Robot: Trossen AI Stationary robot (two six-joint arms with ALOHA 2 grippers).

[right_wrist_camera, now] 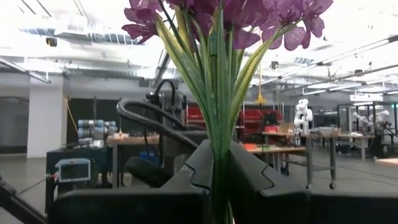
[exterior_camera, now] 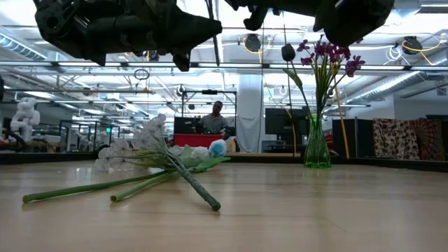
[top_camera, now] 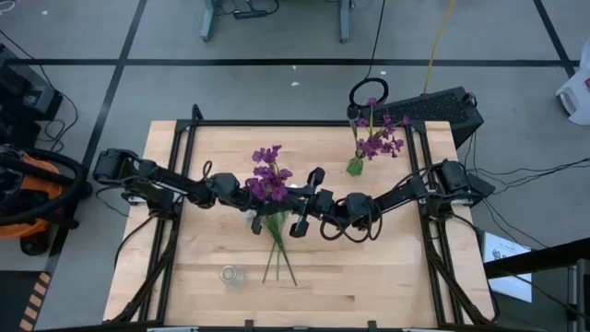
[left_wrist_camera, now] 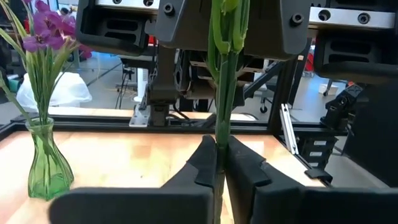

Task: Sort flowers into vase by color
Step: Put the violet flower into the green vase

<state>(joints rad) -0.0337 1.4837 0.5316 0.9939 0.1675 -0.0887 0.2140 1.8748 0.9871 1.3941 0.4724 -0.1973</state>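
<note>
Here, purple flower stem [left_wrist_camera: 222,124] clamped between closed left fingers [left_wrist_camera: 205,165] and closed right fingers [right_wrist_camera: 196,168], above the surface [top_camera: 387,267]. Light, thin, flexible, slippery; grip mid-stem, below blossoms. Green vase [top_camera: 355,166] well beyond both fingers.

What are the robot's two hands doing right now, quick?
Left gripper: closed on the stem of the purple flower.
Right gripper: closed on the same flower's stem.
</note>
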